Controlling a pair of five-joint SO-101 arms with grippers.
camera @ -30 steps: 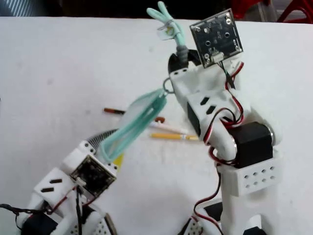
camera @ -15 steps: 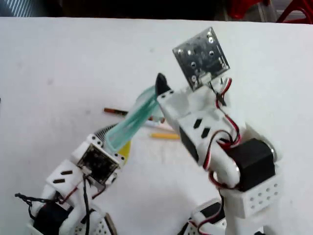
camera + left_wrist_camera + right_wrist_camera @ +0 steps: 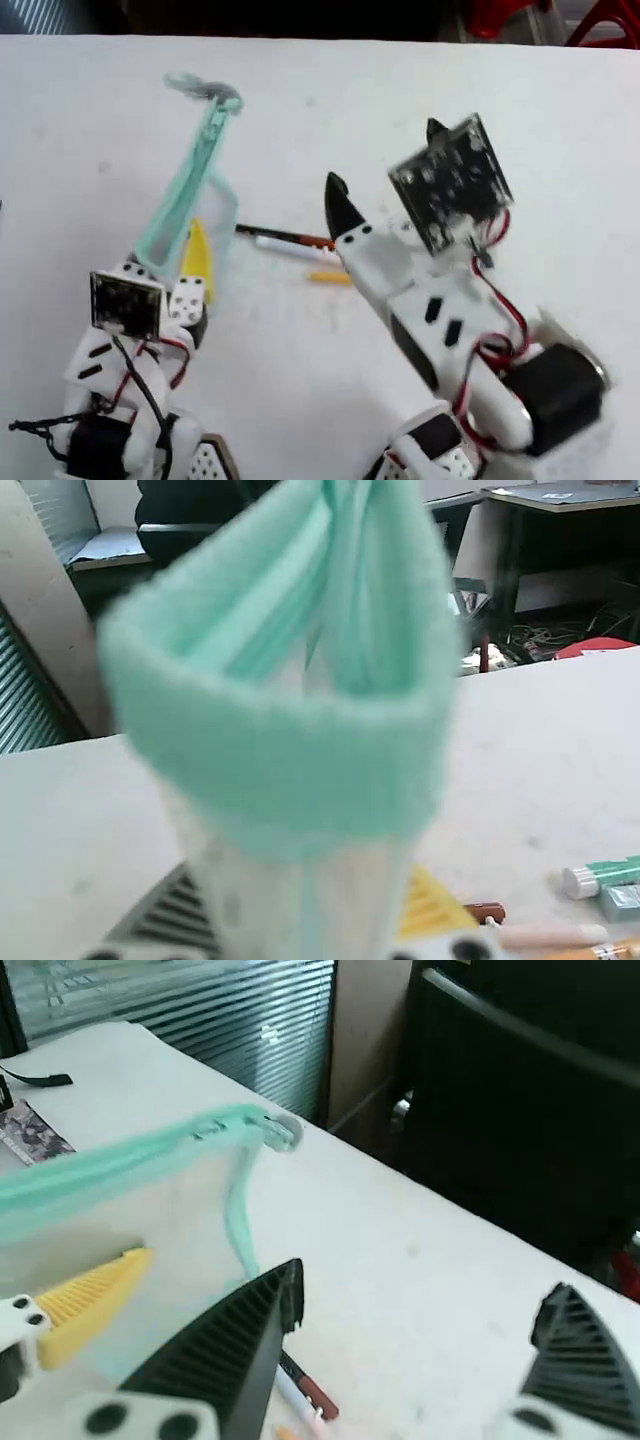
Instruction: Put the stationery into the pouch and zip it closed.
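Left hand (image 3: pixel 165 280): pinches the near end of a mint-trimmed, clear plastic zip pouch (image 3: pixel 195 190), which slants away over the white worktop (image 3: pixel 100 120), zip pull farthest out.
Yellow wedge-shaped piece (image 3: pixel 197 262): one of the left hand's own fingers, against the pouch.
Stationery: a dark slim pen (image 3: pixel 275 236), white pen (image 3: pixel 297 250) and yellow pencil (image 3: pixel 330 278) lie loose between the arms, outside the pouch.
Right hand (image 3: pixel 385 162): black fingers spread wide, holding nothing, poised near the pens.
Doing it well: probably keep the pouch steady with its mouth gaping, lift one pen at mid-length, and feed it in end first.
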